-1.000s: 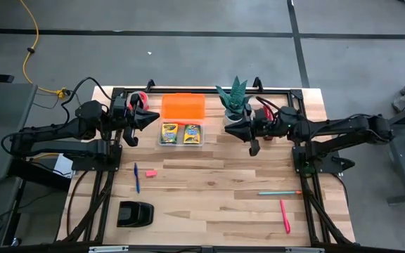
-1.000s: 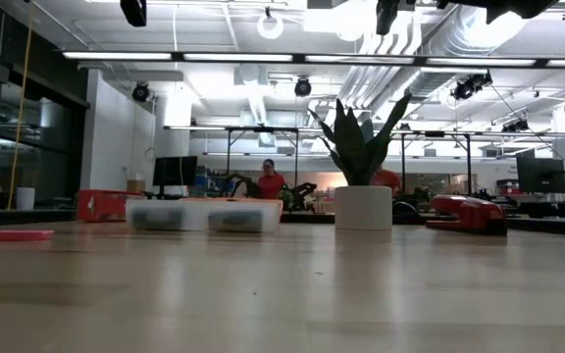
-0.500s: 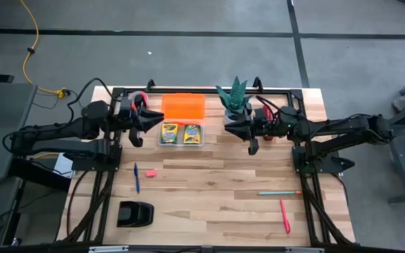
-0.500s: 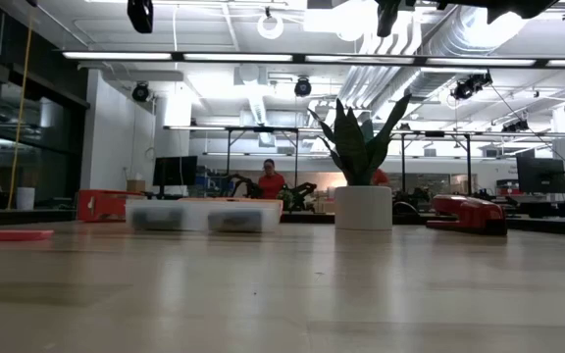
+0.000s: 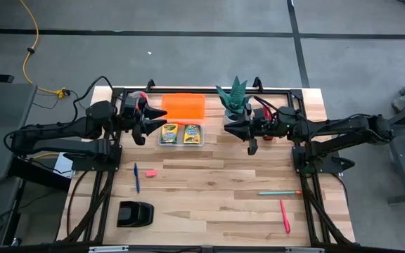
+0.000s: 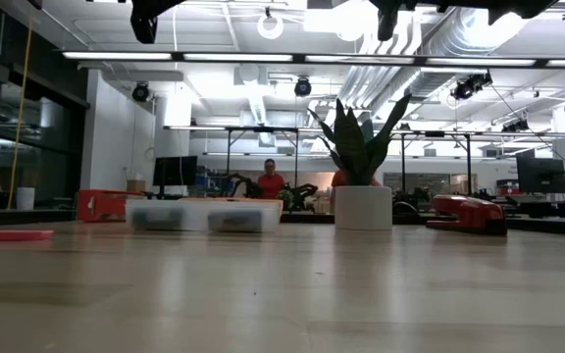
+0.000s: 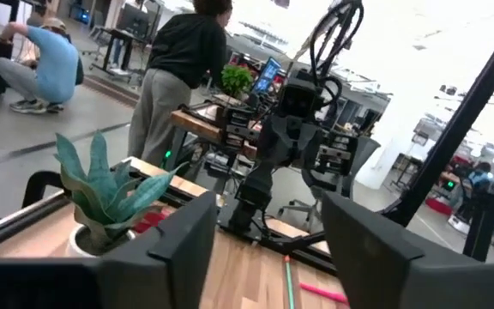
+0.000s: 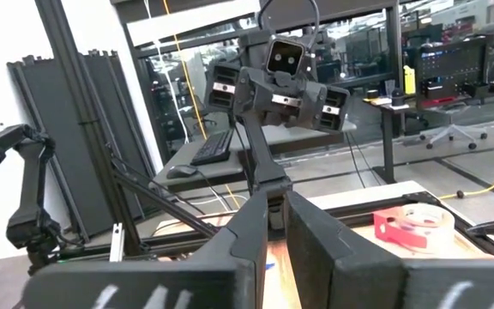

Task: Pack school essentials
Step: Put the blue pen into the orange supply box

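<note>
High view, left to right: left claw [image 5: 149,119] is hovering just beside the clear tray [image 5: 182,143], fingers spread wide, holding nothing; two crayon boxes [image 5: 181,133] are lying side by side in that tray; blue pen [image 5: 136,177] and pink eraser [image 5: 151,173] are resting on the desk [image 5: 209,204] near its left side; right claw [image 5: 250,137] is hanging beside the potted plant [image 5: 235,98], fingers nearly closed, empty; teal pen [image 5: 279,192] and pink pen [image 5: 285,216] are lying toward the right.
</note>
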`<state>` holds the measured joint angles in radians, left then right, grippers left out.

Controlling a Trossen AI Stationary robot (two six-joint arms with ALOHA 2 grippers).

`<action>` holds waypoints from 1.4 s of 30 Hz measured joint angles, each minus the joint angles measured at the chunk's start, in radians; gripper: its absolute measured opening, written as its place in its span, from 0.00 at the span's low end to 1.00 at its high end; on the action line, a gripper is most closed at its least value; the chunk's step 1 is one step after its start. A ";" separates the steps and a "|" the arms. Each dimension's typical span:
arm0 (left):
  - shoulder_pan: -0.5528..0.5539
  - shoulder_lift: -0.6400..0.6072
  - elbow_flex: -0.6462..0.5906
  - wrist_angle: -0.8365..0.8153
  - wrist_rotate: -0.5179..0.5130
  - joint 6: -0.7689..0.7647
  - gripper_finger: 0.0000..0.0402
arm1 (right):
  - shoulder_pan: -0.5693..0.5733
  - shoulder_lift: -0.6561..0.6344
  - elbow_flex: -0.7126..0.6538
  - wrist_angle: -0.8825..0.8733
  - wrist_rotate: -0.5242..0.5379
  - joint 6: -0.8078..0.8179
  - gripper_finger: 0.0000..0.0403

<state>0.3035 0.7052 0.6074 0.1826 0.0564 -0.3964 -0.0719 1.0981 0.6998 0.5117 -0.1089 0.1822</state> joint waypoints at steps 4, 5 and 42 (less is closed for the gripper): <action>0.000 0.007 0.017 0.001 0.000 0.019 0.58 | 0.000 0.000 0.000 0.000 0.000 0.000 0.08; 0.000 0.009 0.025 0.003 0.000 0.032 0.58 | 0.000 0.000 0.000 0.000 0.000 0.000 0.08; -0.690 0.516 0.088 -1.164 -0.084 -1.475 0.56 | 0.000 0.000 0.000 -0.075 0.056 -0.002 0.08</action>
<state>-0.3866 1.2210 0.6950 -0.9817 -0.0273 -1.8718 -0.0723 1.0985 0.7002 0.4365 -0.0530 0.1802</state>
